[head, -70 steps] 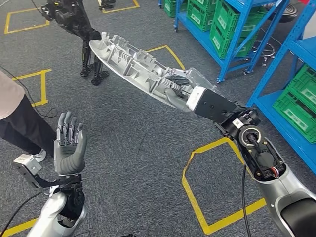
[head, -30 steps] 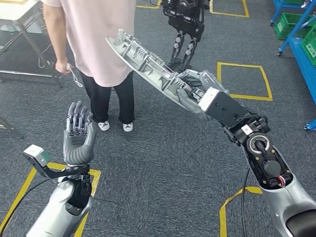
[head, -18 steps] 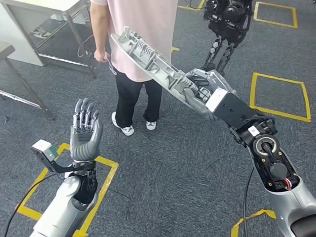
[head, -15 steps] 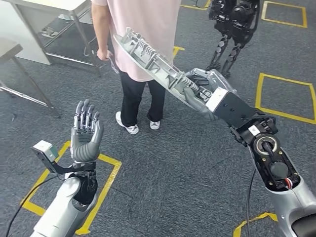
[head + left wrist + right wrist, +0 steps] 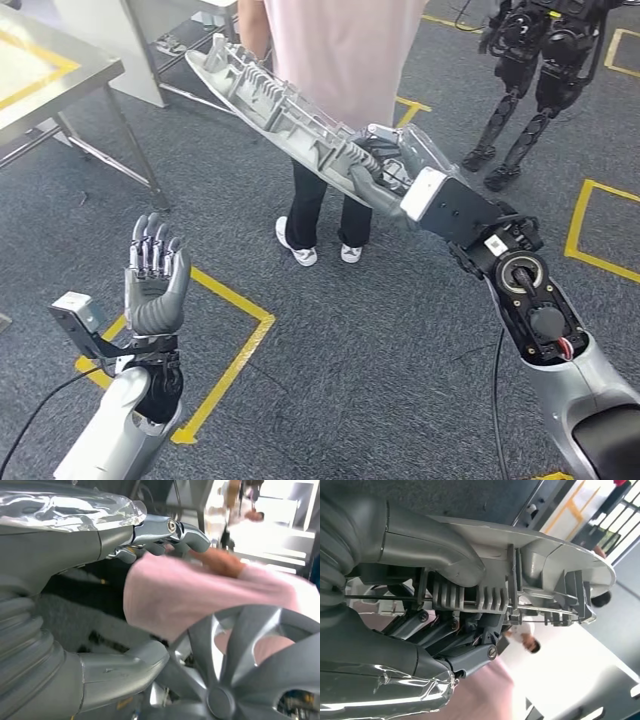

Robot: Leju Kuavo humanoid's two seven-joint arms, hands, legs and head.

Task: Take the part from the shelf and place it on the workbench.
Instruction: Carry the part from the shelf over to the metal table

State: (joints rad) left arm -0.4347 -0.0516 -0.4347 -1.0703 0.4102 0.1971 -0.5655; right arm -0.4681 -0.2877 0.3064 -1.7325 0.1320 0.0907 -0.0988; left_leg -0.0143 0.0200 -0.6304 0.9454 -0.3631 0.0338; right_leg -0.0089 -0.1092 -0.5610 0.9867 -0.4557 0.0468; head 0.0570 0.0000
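Head view: right hand (image 5: 381,165) grips part (image 5: 279,105).

Even indoor light, head view sharp — wrist views partly blown out.
Soft shadows on the carpet (image 5: 362,330); glare on the left hand (image 5: 56,580) cover; pink shirt (image 5: 196,600) motion-blurred, background overexposed white behind the part (image 5: 531,575) — the far figure is out of focus.

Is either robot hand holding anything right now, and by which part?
The right robot hand grips the long grey ribbed part at its near end. The left robot hand holds nothing.
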